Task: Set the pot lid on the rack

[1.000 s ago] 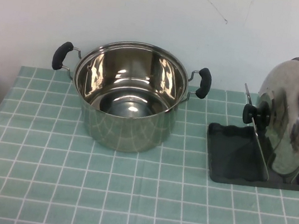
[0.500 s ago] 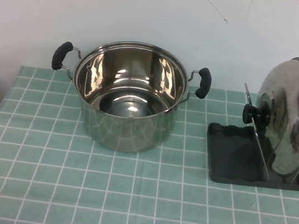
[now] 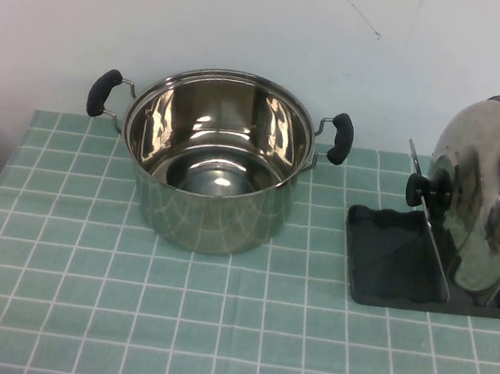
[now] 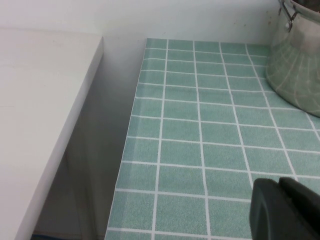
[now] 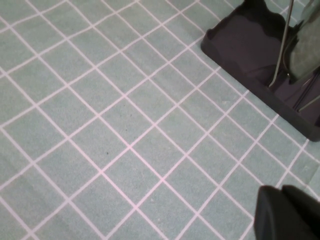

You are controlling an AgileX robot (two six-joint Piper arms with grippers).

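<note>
The shiny steel pot lid (image 3: 480,193) with its black knob (image 3: 422,190) stands on edge in the dark grey rack (image 3: 390,260) at the right of the table, leaning between the wire dividers (image 3: 432,242). In the right wrist view the rack (image 5: 250,50) and a wire (image 5: 281,45) show, with part of the lid (image 5: 306,50). My left gripper (image 4: 286,210) is shut and empty, low over the table's left edge. My right gripper (image 5: 289,215) is shut and empty, over the cloth near the rack. Neither gripper shows in the high view.
A deep steel pot (image 3: 216,159) with two black handles stands open at the table's middle back; its side shows in the left wrist view (image 4: 297,65). A white surface (image 4: 35,110) lies beside the table's left edge. The table has a green checked cloth (image 3: 163,325).
</note>
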